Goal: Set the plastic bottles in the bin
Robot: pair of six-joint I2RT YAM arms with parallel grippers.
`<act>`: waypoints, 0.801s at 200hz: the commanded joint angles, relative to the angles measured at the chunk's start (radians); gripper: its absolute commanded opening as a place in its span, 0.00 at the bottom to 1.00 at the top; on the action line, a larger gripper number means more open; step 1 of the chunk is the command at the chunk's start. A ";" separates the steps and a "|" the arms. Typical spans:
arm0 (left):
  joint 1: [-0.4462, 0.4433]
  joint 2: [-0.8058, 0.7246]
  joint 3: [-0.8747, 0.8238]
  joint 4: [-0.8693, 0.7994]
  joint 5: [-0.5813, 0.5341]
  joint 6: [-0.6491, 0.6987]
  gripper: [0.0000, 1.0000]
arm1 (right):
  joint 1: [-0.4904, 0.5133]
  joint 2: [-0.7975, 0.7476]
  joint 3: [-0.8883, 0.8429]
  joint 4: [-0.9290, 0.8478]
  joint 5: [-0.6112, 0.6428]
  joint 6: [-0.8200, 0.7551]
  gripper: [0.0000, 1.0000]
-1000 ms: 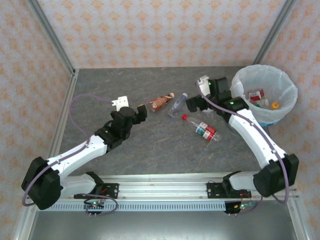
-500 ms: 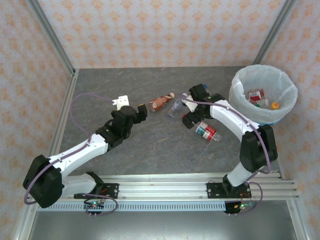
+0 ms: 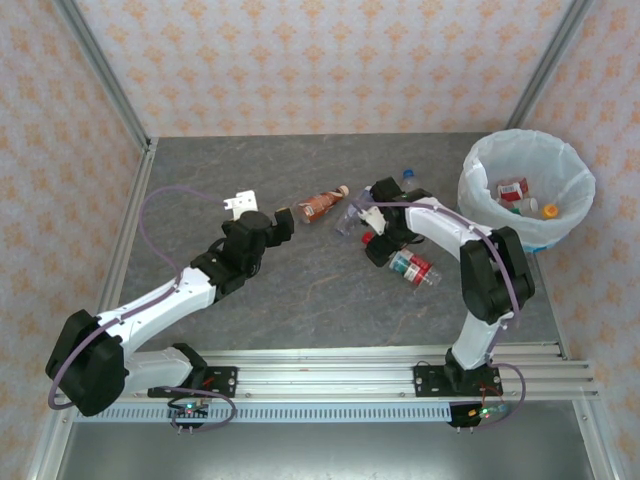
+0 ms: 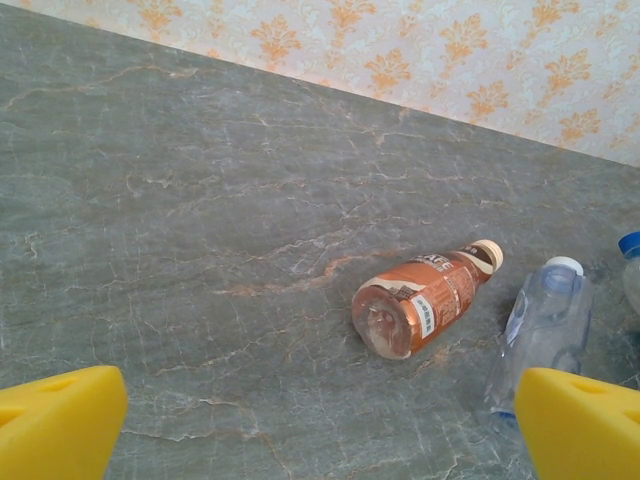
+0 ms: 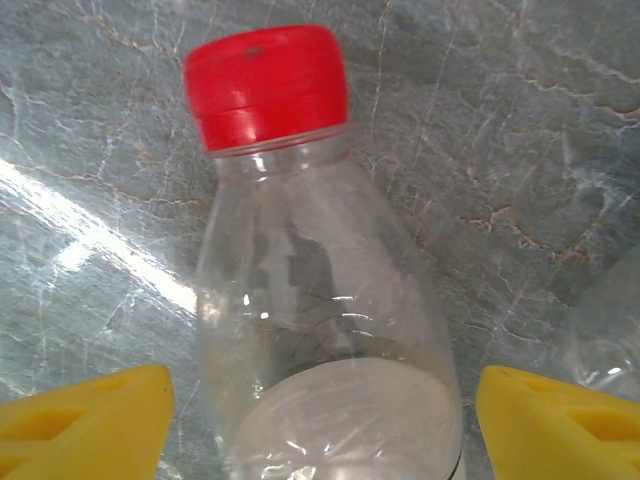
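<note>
A clear red-capped bottle (image 5: 320, 300) lies on the grey table (image 3: 200, 180); in the top view this bottle (image 3: 412, 267) is at centre right. My right gripper (image 3: 375, 243) is lowered over its neck end. In the right wrist view the gripper (image 5: 320, 425) is open, its yellow pads (image 5: 85, 420) either side of the bottle with small gaps. My left gripper (image 3: 284, 217) is open, and in its wrist view (image 4: 320, 425) nothing is between the pads. Ahead of it lie an orange bottle (image 4: 425, 300) and a clear bottle (image 4: 545, 325). The bin (image 3: 575, 185) stands far right.
A blue-capped bottle (image 3: 408, 176) lies behind the right arm. Inside the bin are a red-labelled bottle (image 3: 512, 190) and one with an orange cap (image 3: 549, 210). The orange bottle (image 3: 322, 205) and clear bottle (image 3: 352, 213) lie side by side mid-table. Papered walls enclose the table.
My right arm has swung from beside the bin leftward and down over the red-capped bottle. The left arm has not moved.
</note>
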 commanded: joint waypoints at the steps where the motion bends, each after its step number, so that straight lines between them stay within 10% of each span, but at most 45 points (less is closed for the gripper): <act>1: 0.012 -0.009 0.002 -0.013 0.014 -0.017 1.00 | 0.003 0.034 -0.001 -0.007 0.047 -0.026 0.81; 119: 0.042 -0.087 -0.078 0.034 -0.035 -0.075 1.00 | 0.021 0.118 -0.024 0.022 0.096 -0.049 0.78; 160: 0.084 -0.108 -0.115 0.079 0.104 -0.073 1.00 | 0.036 0.129 -0.047 0.053 0.180 -0.043 0.77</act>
